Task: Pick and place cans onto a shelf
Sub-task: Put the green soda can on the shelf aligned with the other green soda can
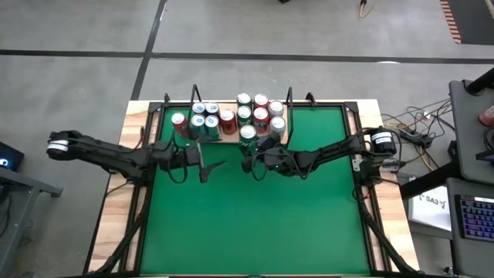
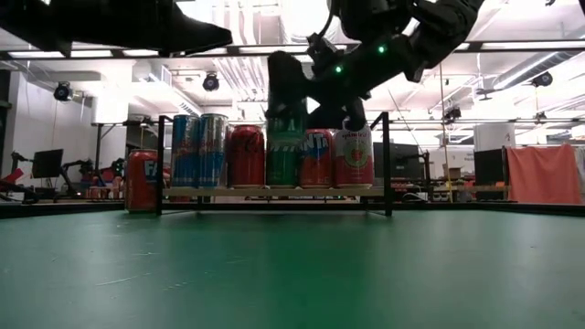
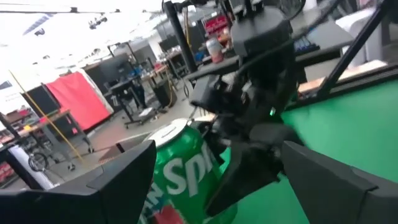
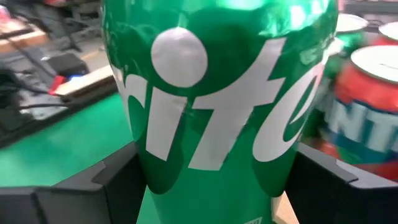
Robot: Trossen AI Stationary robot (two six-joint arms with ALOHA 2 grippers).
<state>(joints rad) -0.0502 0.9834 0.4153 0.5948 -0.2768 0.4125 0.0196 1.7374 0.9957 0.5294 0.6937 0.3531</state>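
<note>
Two dark fingers of the right gripper (image 1: 248,151) pinched a green can (image 1: 247,136) at frame centre, held upright above the front edge of the shelf (image 1: 230,139), higher than the other cans (image 1: 261,113), while the left gripper (image 1: 207,165), spread and empty, hung centre-left over the green table (image 1: 255,224).

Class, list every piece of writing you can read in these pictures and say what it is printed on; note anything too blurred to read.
"rite" – part of a brand name, on the green can between the right jaws.
"Sp" – on the same green can, left wrist view.
"NT" – partial, on the red can beside it.
"SA3" – on a white sheet right of the table.
Labels on the shelf's other cans: too small to read.
</note>
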